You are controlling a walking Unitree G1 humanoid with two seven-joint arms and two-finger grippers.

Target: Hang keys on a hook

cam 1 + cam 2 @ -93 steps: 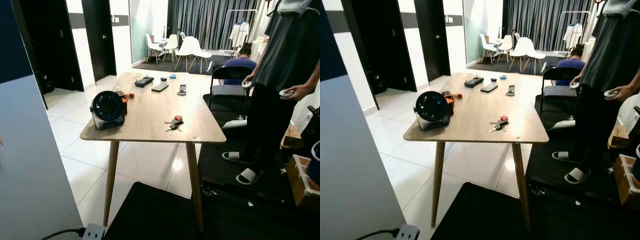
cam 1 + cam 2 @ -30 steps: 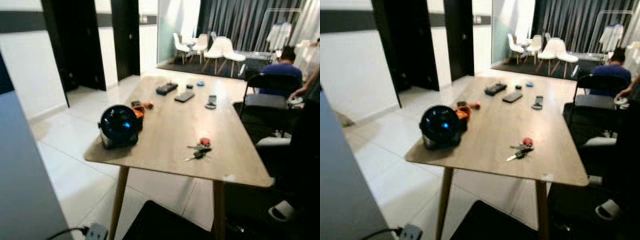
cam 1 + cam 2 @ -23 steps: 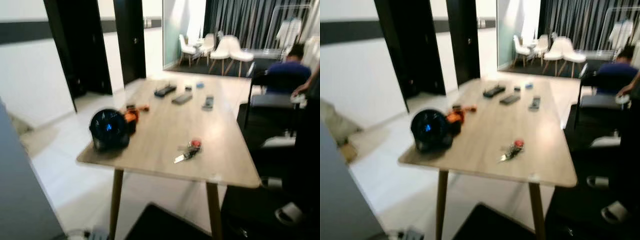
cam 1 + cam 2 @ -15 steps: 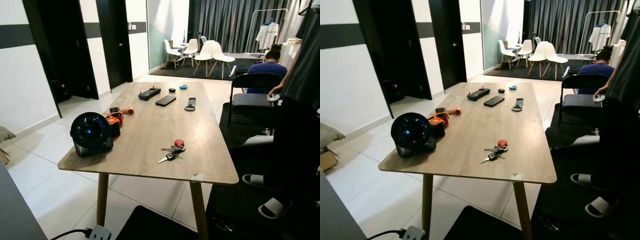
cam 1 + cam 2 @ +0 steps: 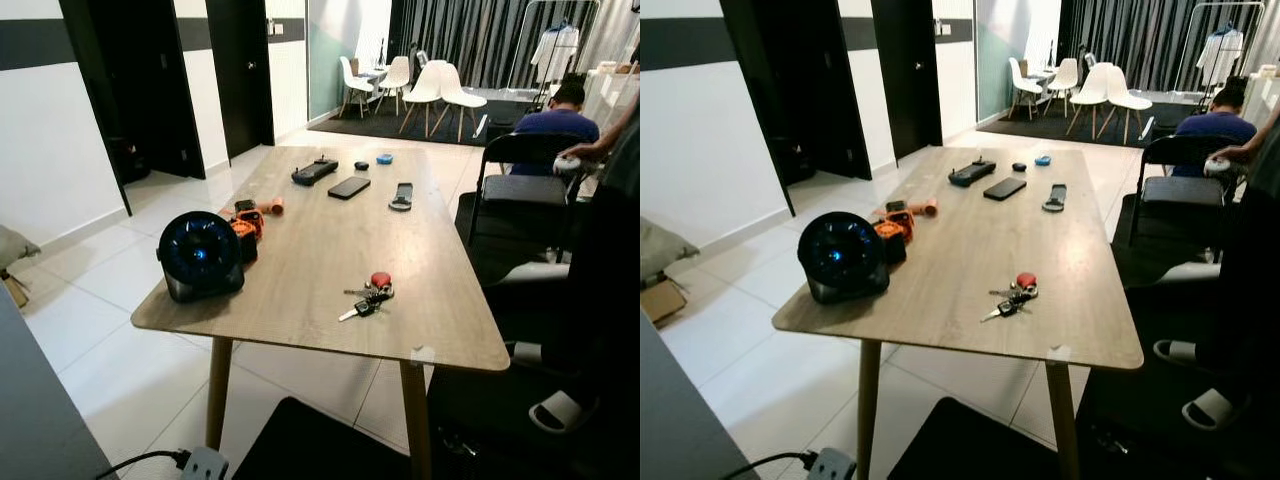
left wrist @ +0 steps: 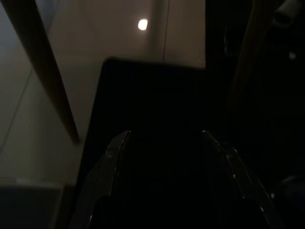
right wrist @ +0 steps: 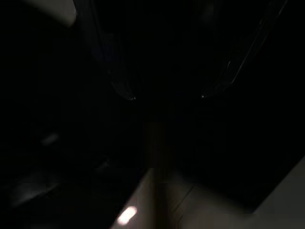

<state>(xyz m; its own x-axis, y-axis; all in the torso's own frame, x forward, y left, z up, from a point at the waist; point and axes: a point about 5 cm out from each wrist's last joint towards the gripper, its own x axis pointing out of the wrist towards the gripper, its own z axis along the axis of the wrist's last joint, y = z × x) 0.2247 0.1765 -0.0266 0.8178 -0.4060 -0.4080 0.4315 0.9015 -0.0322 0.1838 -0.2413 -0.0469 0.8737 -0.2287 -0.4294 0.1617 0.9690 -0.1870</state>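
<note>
— Wooden table (image 5: 300,250), long and pale, sits right in front of the robot now. What is different from a moment ago?

— The whole picture has slid a little, so the robot's head has moved. The things on the table lie just as they did. The table looks a bit closer than it did a few seconds back.

— Where are the keys?

— The bunch of silver keys with a red round tag (image 5: 369,296) lies flat on the table, near the front edge, on the robot's right side. Nothing touches it.

— So what does that mean for the job?

— I think the robot is walking up to get the keys. They are not picked up yet, and I cannot see a hook anywhere.

— What are the grippers doing?

— Both arms hang low. The left gripper (image 6: 166,138) has its two black fingers spread apart, with nothing between them. The right gripper (image 7: 167,98) is in very dark shade. Its fingers seem spread too, and empty.

— Any boxes or bowls with stuff inside?

— I see none on the table. A round black fan (image 5: 201,255) stands at the left corner, with a small orange and black thing (image 5: 244,225) just behind it. Farther back lie a dark flat phone (image 5: 349,187) and a black remote (image 5: 402,196).
</note>
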